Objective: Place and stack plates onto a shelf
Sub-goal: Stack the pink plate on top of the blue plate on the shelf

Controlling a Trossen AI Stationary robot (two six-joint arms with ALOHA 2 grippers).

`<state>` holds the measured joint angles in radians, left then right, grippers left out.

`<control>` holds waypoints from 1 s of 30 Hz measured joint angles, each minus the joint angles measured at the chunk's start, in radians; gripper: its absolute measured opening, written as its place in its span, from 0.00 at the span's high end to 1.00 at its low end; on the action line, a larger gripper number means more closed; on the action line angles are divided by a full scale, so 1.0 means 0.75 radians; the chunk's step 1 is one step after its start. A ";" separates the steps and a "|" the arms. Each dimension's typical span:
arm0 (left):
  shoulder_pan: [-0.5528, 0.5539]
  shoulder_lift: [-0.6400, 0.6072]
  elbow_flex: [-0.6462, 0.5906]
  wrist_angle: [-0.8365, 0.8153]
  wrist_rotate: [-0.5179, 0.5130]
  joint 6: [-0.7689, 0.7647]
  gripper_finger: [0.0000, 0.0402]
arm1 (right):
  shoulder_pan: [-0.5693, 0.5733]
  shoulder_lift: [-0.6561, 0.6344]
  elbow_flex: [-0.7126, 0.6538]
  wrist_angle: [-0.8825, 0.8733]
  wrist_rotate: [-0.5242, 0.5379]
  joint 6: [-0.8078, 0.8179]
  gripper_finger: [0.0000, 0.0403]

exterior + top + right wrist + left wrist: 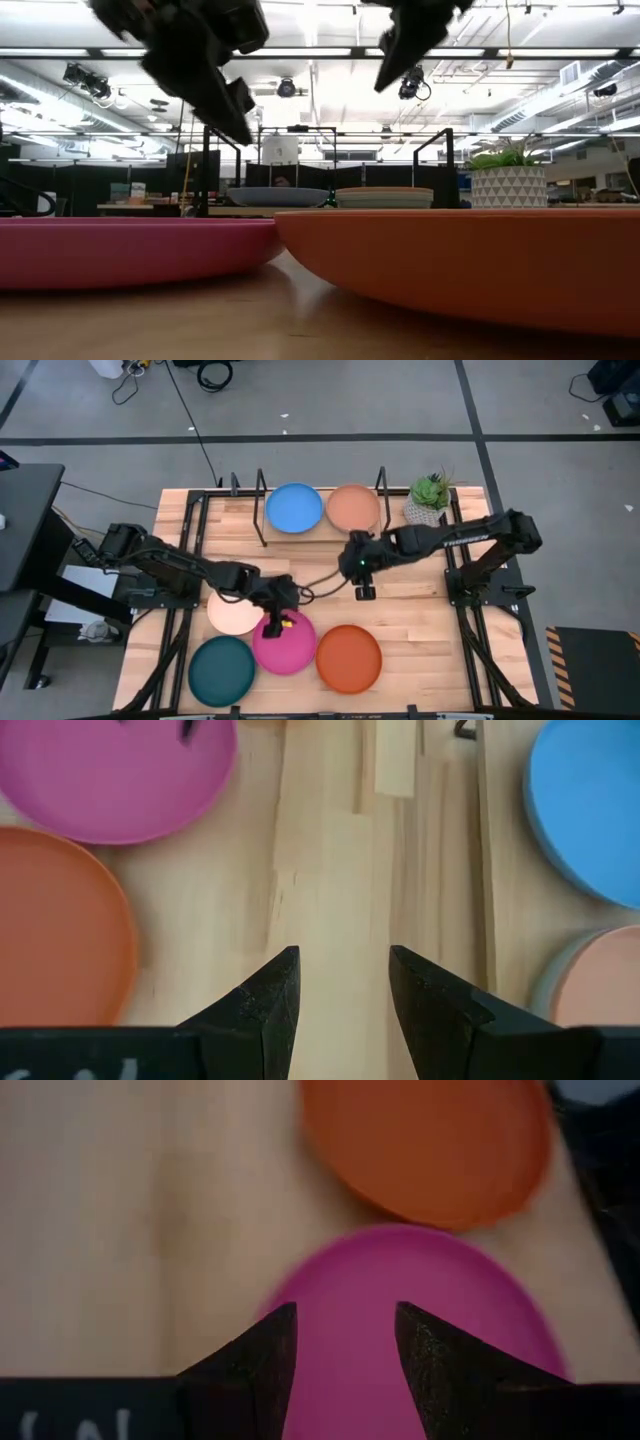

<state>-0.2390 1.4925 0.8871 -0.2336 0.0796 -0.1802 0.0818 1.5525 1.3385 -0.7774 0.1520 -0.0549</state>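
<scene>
— Where do things stand on the tabletop (420, 630)?

— The shelf (310, 530) at the far side carries two piles, a blue plate (294, 507) on top of one and a peach-tan plate (353, 507) on the other. Four more lie near the front: cream (228, 615), teal (221, 670), pink plate (290, 650), orange plate (349, 658).

— Which arm is closer to the next one?

— The left gripper (272, 622), I'd say. It hangs right over the pink plate's edge, fingers parted and empty, the plate lying just ahead of them. A round plate has no long axis, so any rim point would serve.

— And the other?

— The right gripper (364, 586) hovers over bare wood between the shelf and the front plates, its fingers apart, holding nothing.
</scene>
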 joint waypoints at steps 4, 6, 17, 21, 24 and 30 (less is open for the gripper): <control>-0.100 0.000 0.000 0.008 0.019 -0.027 0.56 | 0.031 -0.015 -0.175 0.149 0.115 0.007 0.60; -0.155 0.000 0.000 0.021 0.007 -0.030 0.56 | 0.042 -0.016 -0.228 0.215 0.172 0.018 0.60; -0.474 0.157 0.076 0.139 -0.467 -0.281 0.56 | 0.152 -0.016 -0.476 0.682 0.446 0.011 0.60; -0.553 0.295 0.207 0.101 -0.541 -0.368 0.56 | 0.211 -0.032 -0.539 0.819 0.577 -0.002 0.60; -0.594 0.399 0.323 -0.025 -0.577 -0.410 0.56 | 0.259 -0.045 -0.571 0.909 0.658 -0.038 0.60; -0.635 0.583 0.505 -0.224 -0.634 -0.491 0.56 | 0.313 -0.070 -0.603 0.969 0.672 -0.071 0.60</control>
<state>-0.7154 1.9295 1.2662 -0.4016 -0.3960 -0.5487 0.3162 1.4998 0.8860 -0.0504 0.6559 -0.1078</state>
